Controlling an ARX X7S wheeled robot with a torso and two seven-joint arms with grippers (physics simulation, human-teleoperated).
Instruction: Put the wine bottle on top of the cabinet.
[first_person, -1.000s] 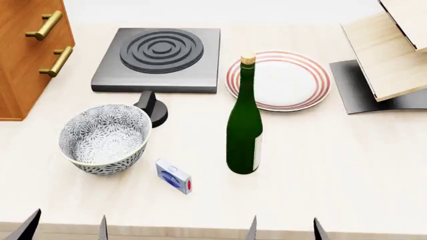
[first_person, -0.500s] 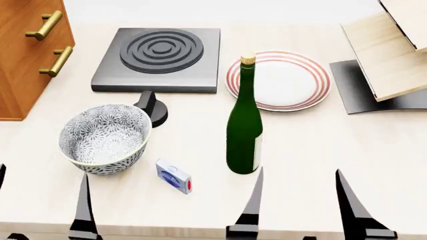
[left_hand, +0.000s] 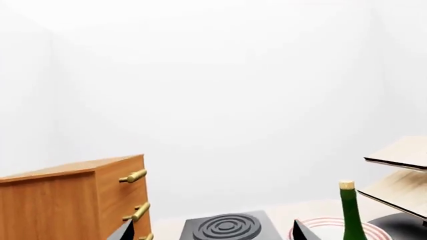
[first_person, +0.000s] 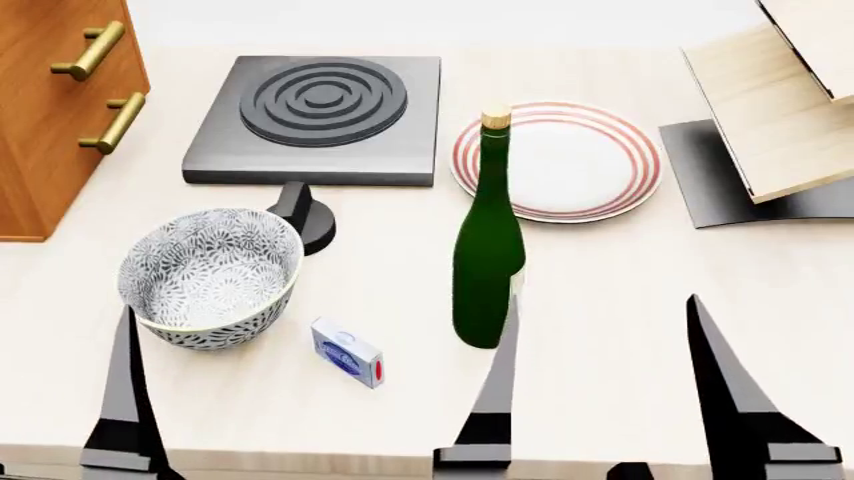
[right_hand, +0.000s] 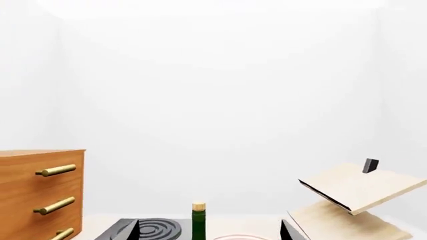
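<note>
Right end effector (first_person: 601, 385) spread wide, empty, at counter's near edge; inner finger (first_person: 497, 380) just in front of bottle (first_person: 489, 255). Left end effector spread too, one finger (first_person: 127, 385) near bowl (first_person: 207, 275).

Bottle upright mid-counter, near plate (first_person: 587, 160). Cabinet (first_person: 54, 110) at far-left corner, top bare in left wrist view.

Advice: shift right end effector leftward to centre on bottle, advance level, straddle body below shoulder, squeeze gently. Tall, slim – nudge could topple it. Mind small box (first_person: 347, 352).
</note>
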